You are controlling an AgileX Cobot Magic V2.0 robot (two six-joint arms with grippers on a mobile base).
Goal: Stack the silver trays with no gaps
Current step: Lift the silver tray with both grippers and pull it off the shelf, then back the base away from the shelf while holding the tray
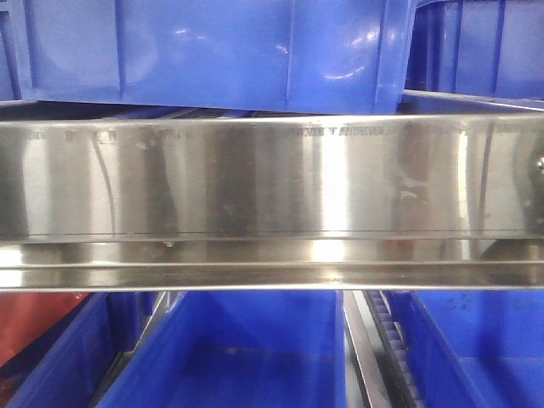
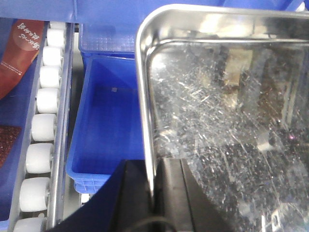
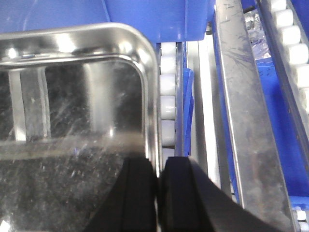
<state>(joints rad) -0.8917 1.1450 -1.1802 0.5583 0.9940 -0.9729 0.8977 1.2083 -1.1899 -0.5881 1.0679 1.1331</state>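
Left end effector [image 2: 155, 191] clamped on tray [image 2: 227, 111] rim; right end effector [image 3: 158, 193] likewise. Red packet [image 2: 21, 50] writing illegible.

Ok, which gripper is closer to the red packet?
Left. The left gripper clamps the silver tray's left rim, on the red packet's side; the right gripper clamps the right rim.

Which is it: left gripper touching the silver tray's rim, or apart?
Touching. Left wrist view: the left gripper pinches the silver tray by its rim, one finger on each side, no gap visible.
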